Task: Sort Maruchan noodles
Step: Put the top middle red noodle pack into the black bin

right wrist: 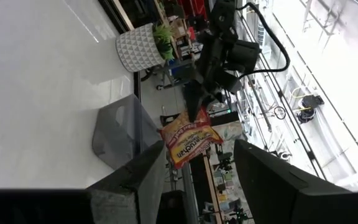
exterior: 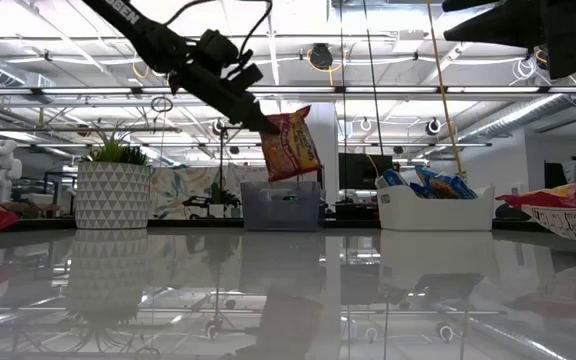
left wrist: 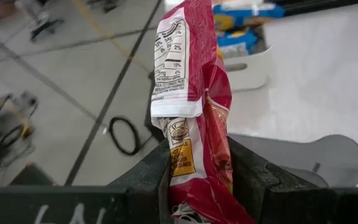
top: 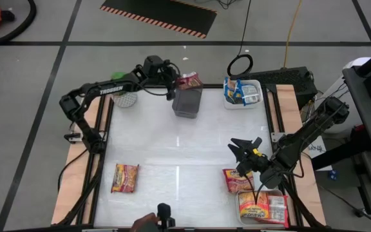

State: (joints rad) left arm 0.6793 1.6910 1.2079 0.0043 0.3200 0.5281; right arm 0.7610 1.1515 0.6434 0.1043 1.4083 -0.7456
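Note:
My left gripper (left wrist: pixel 199 155) is shut on a red-and-yellow noodle packet (exterior: pixel 290 145), which hangs over the grey bin (top: pixel 187 103) at the table's far side. My right gripper (top: pixel 246 145) stands open in the air at the right, with nothing between its fingers (right wrist: pixel 146 174). One orange-red packet (top: pixel 125 178) lies flat at the near left of the table. Another packet (top: pixel 236 180) lies flat at the near right. Blue packets fill the white bin (top: pixel 242 93), and more red packets lie in the tray (top: pixel 263 207). My left gripper pinches the packet's upper end (left wrist: pixel 194 177) between its two fingers. The fingers slant down toward it from the table's left (exterior: pixel 253 118). The packet hangs tilted below the fingertips, lifted clear, just above the grey bin's rim (exterior: pixel 281 185).
A potted plant (top: pixel 125 98) stands at the far left beside the left arm. The white bin sits at the far right and the tray at the near right corner. Bare white table (top: pixel 179 148) lies between the bins and the loose packets.

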